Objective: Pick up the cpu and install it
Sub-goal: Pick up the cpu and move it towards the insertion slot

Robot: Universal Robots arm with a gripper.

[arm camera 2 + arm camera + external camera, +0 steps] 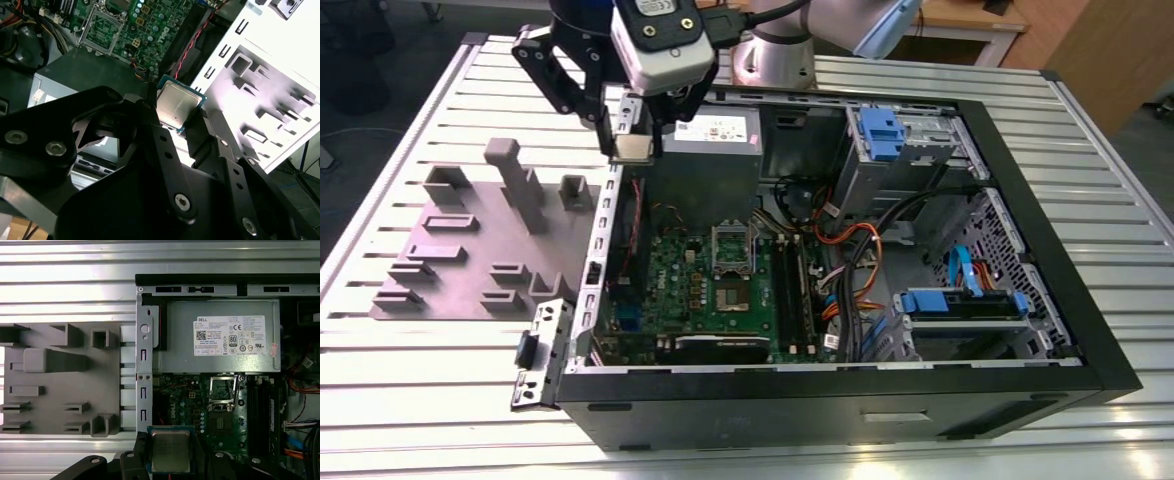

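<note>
My gripper (pixel 636 146) is shut on the cpu (pixel 634 153), a small square chip with a silvery metal top, and holds it in the air. In the exterior view the cpu hangs over the case's wall at the exterior view's left, near the back. In both wrist views the cpu (pixel 171 449) (pixel 178 105) sits flat between the black fingers (pixel 140 452). The green motherboard (pixel 670 272) lies in the case floor, and its socket (pixel 731 262) (pixel 222 396) stands open with its metal frame raised. The cpu is apart from the socket, well above it and off to its side.
A grey power supply with a white label (pixel 222 335) fills the case's back corner beside the cpu. A grey fixture plate with raised blocks (pixel 467 240) lies on the slatted table outside the case. Cables and blue drive bays (pixel 961 300) crowd the case's other side.
</note>
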